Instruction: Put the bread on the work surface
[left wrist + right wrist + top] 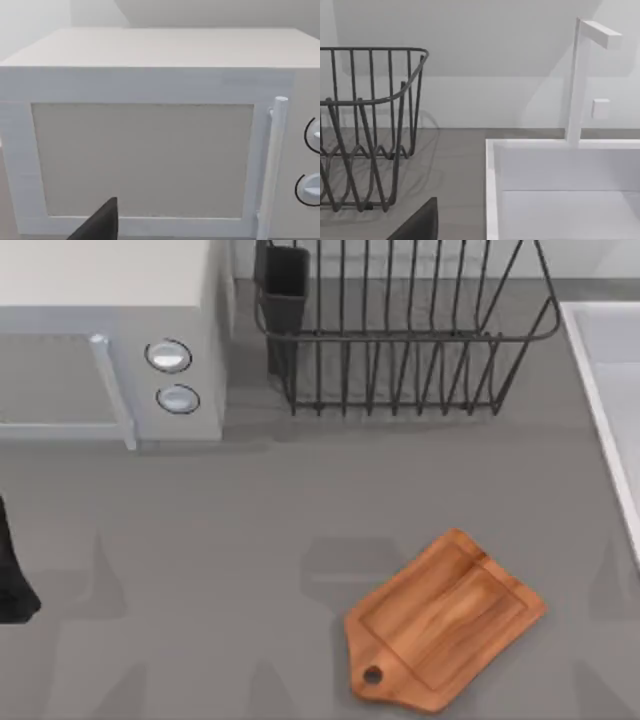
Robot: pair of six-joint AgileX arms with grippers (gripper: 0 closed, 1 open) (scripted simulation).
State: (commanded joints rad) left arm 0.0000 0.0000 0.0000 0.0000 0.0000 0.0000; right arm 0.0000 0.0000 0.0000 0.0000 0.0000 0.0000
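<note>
Nothing of the task looks done yet, as far as these views allow a judgement. The wooden cutting board (443, 621) lies bare on the grey worktop (200, 540), toward the lower right of the top view, turned at a slant with its handle and round hole pointing to the near edge; no bread lies on it, and I cannot find the bread anywhere on the open worktop either. A white microwave (110, 335) stands at the back left with its door closed, and the left wrist view looks straight at that door (142, 160), so the bread may well be inside, though that is a guess. A wire dish rack (400, 330) stands at the back middle and a white sink (565, 190) at the right. The left arm (12, 580) sits at the left edge of the top view; whether either hand is open or closed I cannot tell. Finding, gripping, carrying and setting down the bread all remain.
</note>
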